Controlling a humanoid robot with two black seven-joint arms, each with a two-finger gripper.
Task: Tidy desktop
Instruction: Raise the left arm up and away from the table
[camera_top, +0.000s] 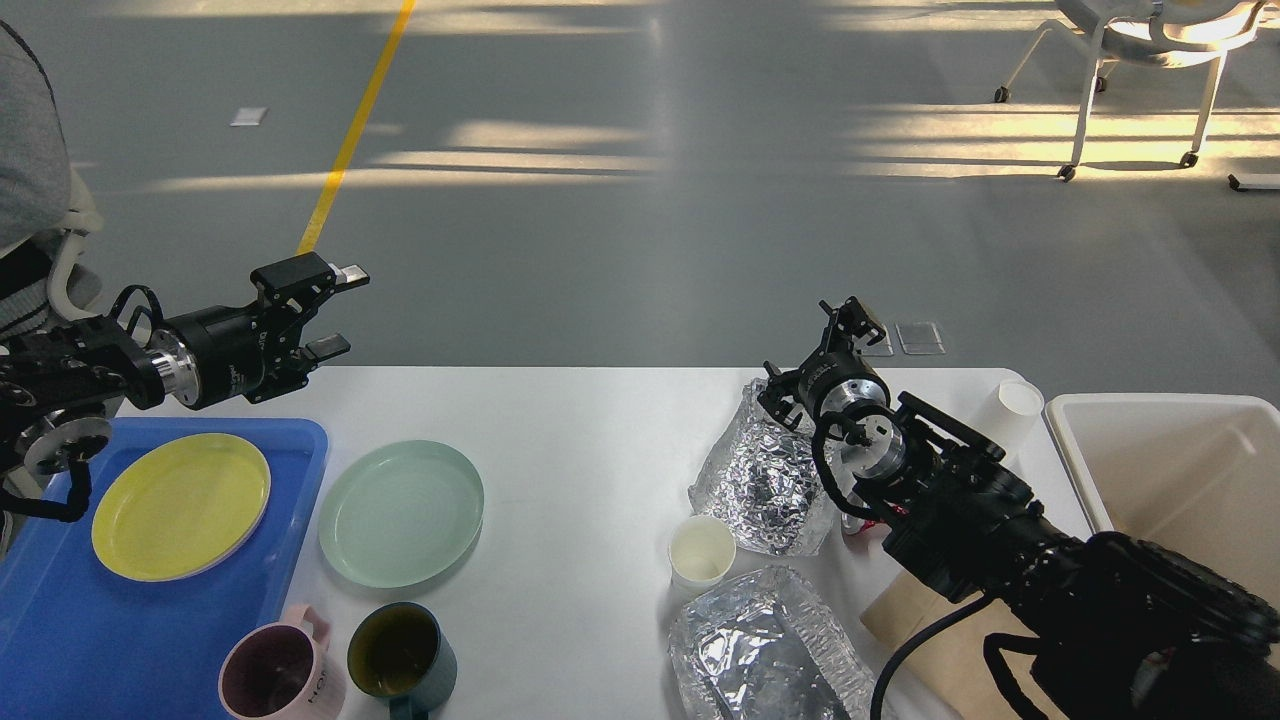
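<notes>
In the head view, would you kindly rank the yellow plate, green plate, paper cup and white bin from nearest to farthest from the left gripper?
From the left gripper:
1. Yellow plate, on the blue tray, and green plate, on the desktop beside it: too close to call.
2. Paper cup, mid-table.
3. White bin, far right.

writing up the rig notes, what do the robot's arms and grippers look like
Both arms are black and chunky, with polished silver metal collars at the wrist joints. Black cables loop loosely along each. The left gripper has two blocky black fingers with pale pads. The right gripper is black too, seen small and end-on. A touch of red shows beneath the right forearm.
</notes>
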